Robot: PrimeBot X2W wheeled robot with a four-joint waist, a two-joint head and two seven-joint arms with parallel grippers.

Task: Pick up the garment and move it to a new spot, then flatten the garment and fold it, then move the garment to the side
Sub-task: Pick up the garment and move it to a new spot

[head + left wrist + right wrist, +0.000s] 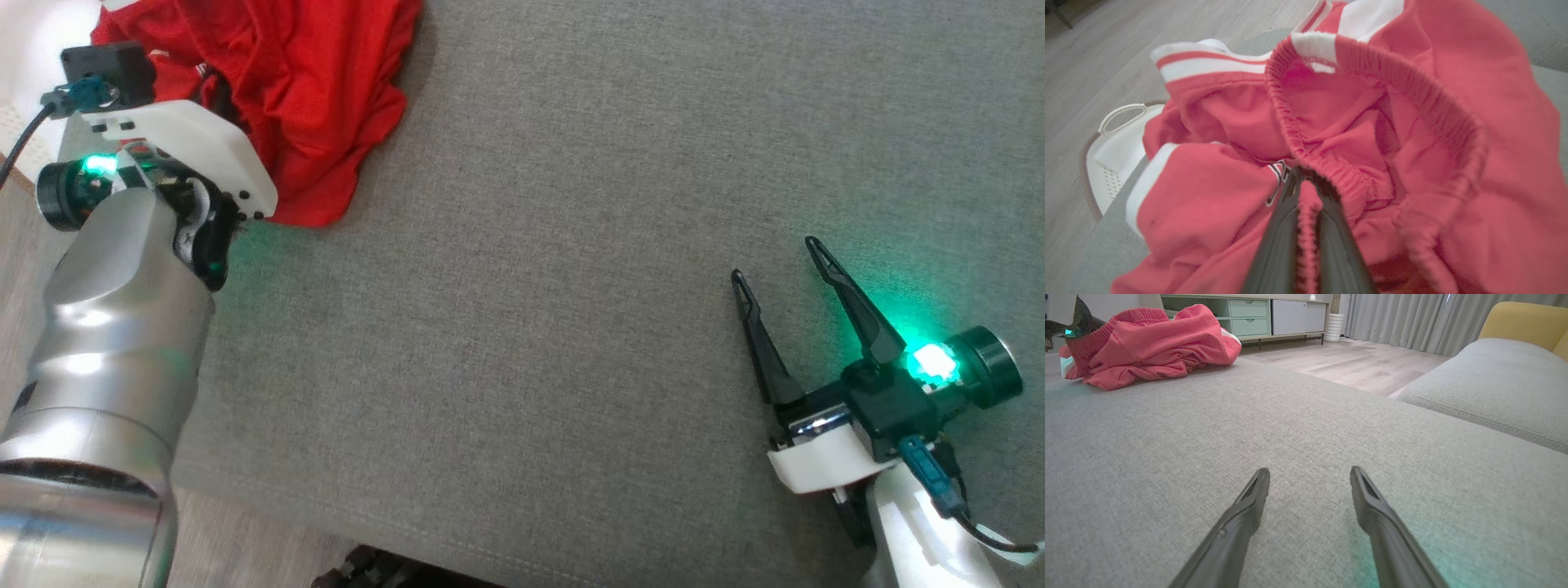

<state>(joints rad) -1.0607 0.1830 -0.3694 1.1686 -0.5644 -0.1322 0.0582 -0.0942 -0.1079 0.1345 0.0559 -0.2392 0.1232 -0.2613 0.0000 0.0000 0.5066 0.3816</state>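
The garment (pixel 310 82) is a crumpled red pair of shorts with white stripes, lying at the far left of the grey sofa seat (pixel 571 286). Seen from the left wrist, my left gripper (pixel 1306 179) is shut on the garment's (pixel 1412 122) red elastic waistband, which runs between the two dark fingers. From the head, the left wrist (pixel 188 147) sits over the garment's near edge and hides the fingers. My right gripper (pixel 774 261) hovers open over bare cushion at the lower right, far from the garment. The right wrist view has the right gripper (pixel 1309 471) open and the garment (pixel 1151 347) far off at the upper left.
A white perforated basket (pixel 1118 143) stands on the wood floor beside the sofa's edge by the garment. A second grey cushion (pixel 1494 388) and a yellow one (pixel 1523 318) lie to the right. A low cabinet (pixel 1257 314) stands across the room.
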